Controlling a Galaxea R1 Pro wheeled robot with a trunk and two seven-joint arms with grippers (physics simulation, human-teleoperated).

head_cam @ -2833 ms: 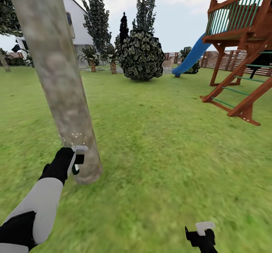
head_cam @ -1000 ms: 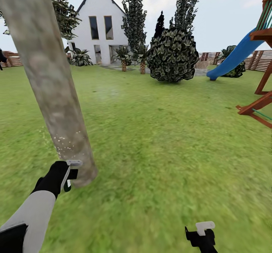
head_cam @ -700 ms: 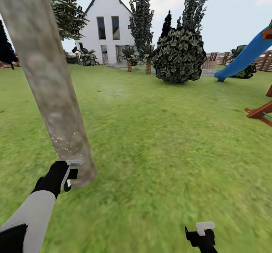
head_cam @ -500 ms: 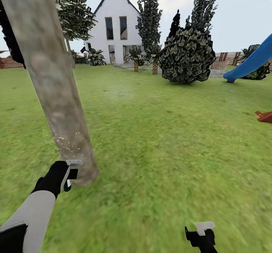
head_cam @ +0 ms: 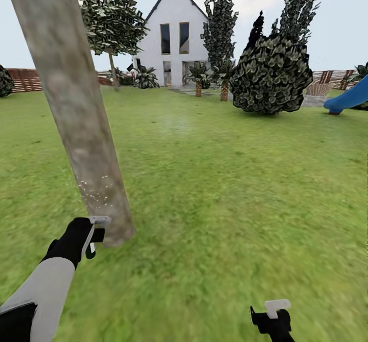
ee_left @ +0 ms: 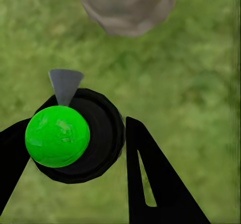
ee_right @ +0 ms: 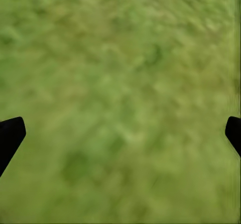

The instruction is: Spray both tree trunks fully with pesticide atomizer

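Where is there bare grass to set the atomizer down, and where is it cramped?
Open lawn runs from the tree trunk toward the round dark bush and the house; grass lies bare under the open right gripper. It is cramped at the trunk's foot, where the left gripper holds the atomizer close by.

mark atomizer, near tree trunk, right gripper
atomizer (ee_left: 57, 136), left wrist view, on its green ball.
tree trunk (head_cam: 76, 112), head view, mid-column bark.
right gripper (ee_right: 120, 133), right wrist view, midway between the spread fingertips, over grass.
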